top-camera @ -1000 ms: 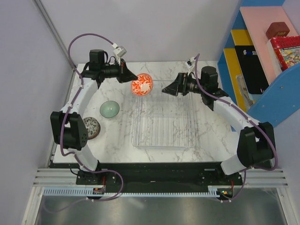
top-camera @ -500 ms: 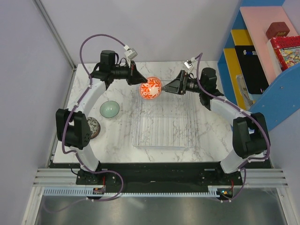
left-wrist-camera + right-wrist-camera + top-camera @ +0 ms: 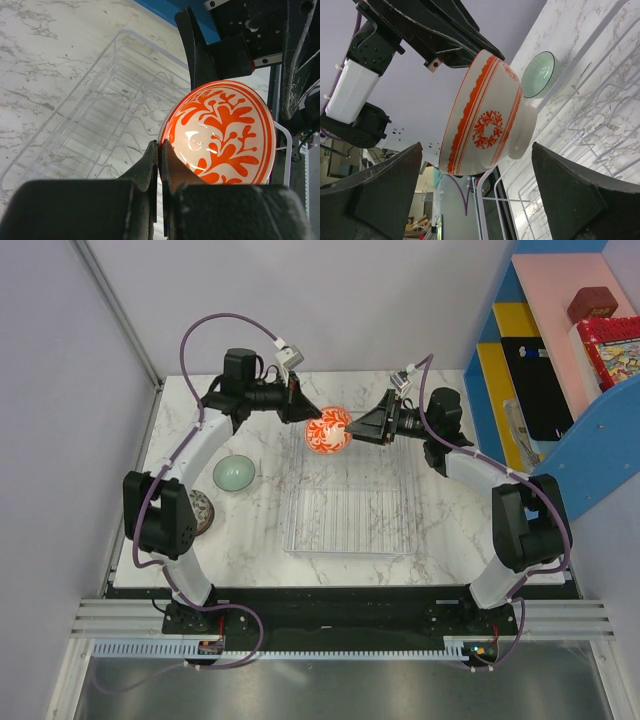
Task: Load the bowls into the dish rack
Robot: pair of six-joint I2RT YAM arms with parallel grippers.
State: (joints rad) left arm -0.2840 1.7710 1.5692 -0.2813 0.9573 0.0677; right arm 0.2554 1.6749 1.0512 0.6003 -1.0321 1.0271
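Top external: at twelve o'clock, left tool (image 3: 308, 417) pinches orange bowl (image 3: 328, 431) by its rim; likely slick, breakable. Right tool (image 3: 358, 428) gapes empty.

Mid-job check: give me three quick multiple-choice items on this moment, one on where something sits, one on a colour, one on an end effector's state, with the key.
1. Where is the pale green bowl?
A. On the table, left of the dish rack
B. Inside the dish rack
C. Stacked on another bowl

2. What pattern does the held bowl carry?
A. Blue on white
B. Orange-red on white
C. Plain grey

3. How is the left end effector?
A. Open, clear of the bowl
B. Open, around a rack wire
C. Shut on the held bowl's rim

Key: 1 A, the top view shows it on the marble beside the rack's left side. 2 B, both wrist views show orange-red on white. 3 C, the left wrist view shows its fingers pinched on the rim.
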